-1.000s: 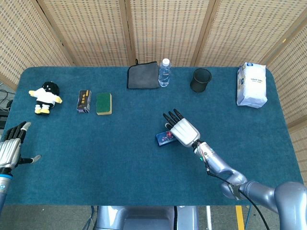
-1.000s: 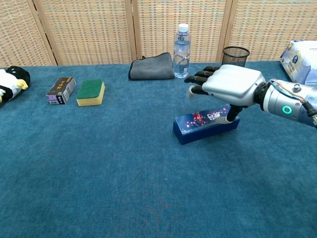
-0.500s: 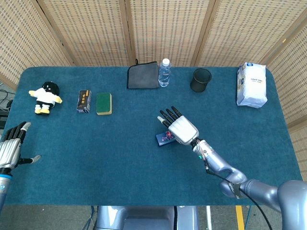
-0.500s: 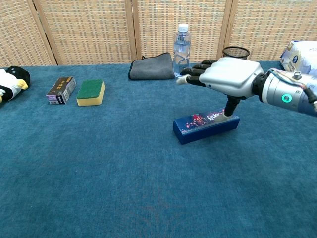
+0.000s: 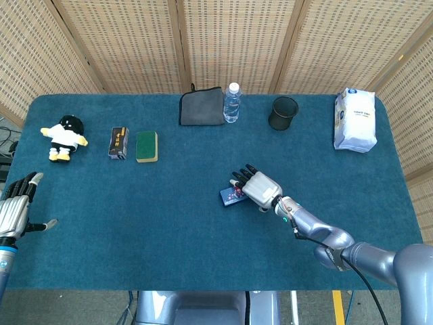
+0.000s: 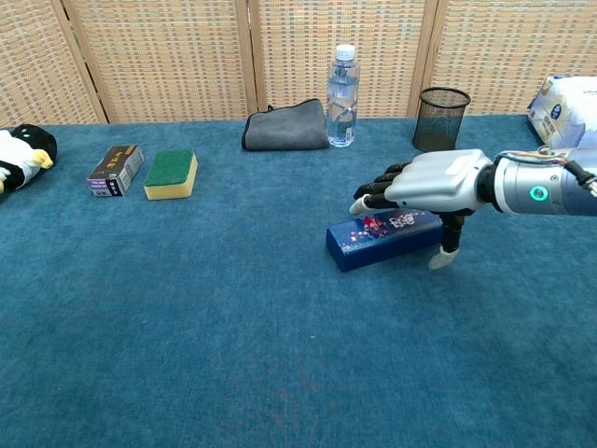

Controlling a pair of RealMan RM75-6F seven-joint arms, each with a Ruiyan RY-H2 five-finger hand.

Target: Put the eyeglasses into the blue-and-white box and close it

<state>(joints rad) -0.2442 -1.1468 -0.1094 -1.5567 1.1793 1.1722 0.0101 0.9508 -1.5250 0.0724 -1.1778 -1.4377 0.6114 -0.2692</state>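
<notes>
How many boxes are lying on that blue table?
2. The blue-and-white box lies closed near the middle under the right hand; a small dark box sits far left beside the sponge.

The closed blue-and-white box (image 6: 383,238), flower-printed on its lid, lies flat mid-table, angled.

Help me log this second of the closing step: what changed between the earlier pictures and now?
The right hand came down lower over the blue box, fingers reaching past its far side, thumb now off the lid beside its near right end. The box, shut, kept its place. The left hand stayed open at the table edge.
</notes>
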